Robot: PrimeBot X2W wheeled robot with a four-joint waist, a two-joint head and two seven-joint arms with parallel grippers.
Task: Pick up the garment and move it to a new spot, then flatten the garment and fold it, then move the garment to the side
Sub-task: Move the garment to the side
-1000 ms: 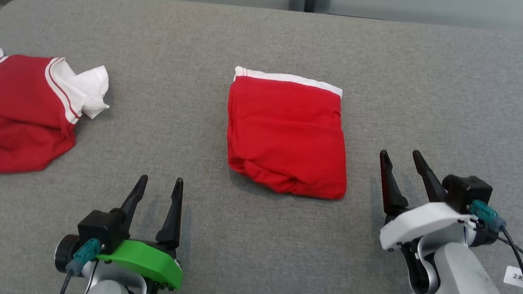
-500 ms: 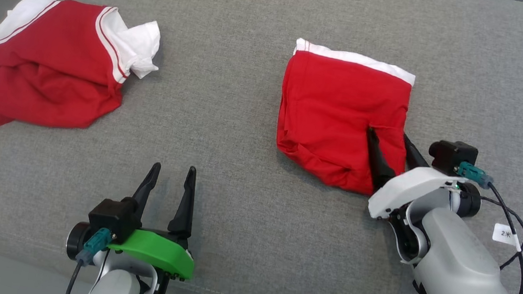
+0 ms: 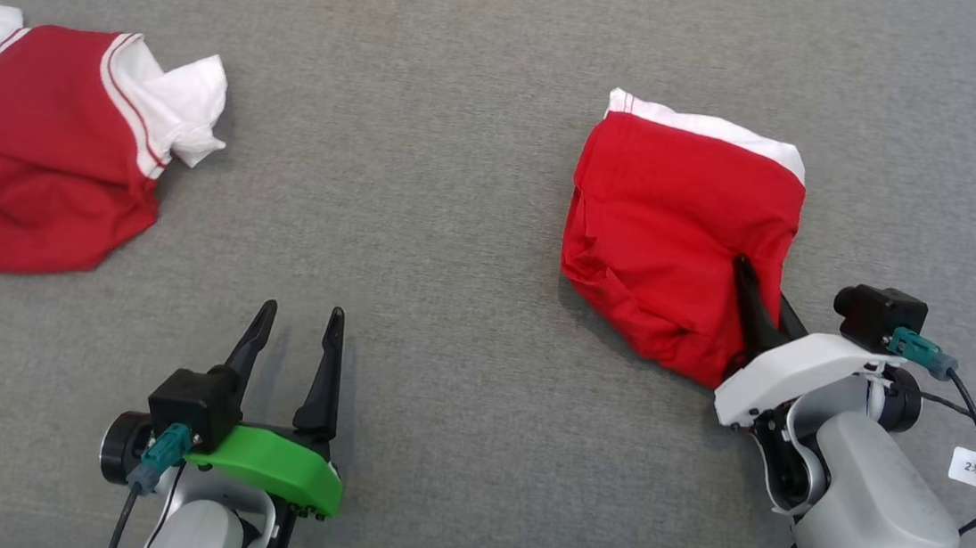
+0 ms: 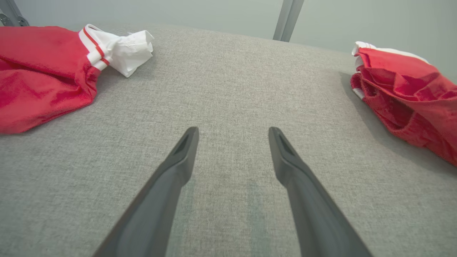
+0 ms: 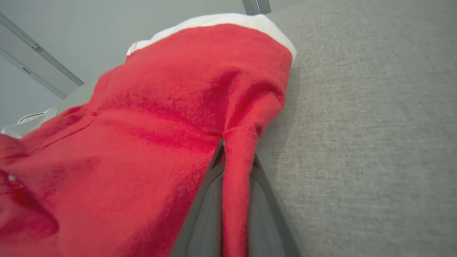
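The folded garment (image 3: 676, 229) is red with a white band along its far edge and lies on the grey table at centre right. My right gripper (image 3: 755, 286) is shut on its near right edge; the right wrist view shows a red fold (image 5: 237, 185) pinched between the two dark fingers, with the garment (image 5: 150, 142) bunching up to the left. The garment (image 4: 410, 92) also appears at the right edge of the left wrist view. My left gripper (image 3: 295, 327) stands open over bare table near the front, its fingertips (image 4: 191, 137) apart and holding nothing.
A second red and white garment (image 3: 33, 159) lies crumpled at the far left of the table (image 3: 426, 170), also seen as a heap (image 4: 46, 75) in the left wrist view. The grey cloth surface stretches wide between the two garments.
My right gripper reached onto the folded garment's near right edge and shut on it, dragging it rightward and bunching it. The head camera shifted. The left gripper stayed open and sank a little.
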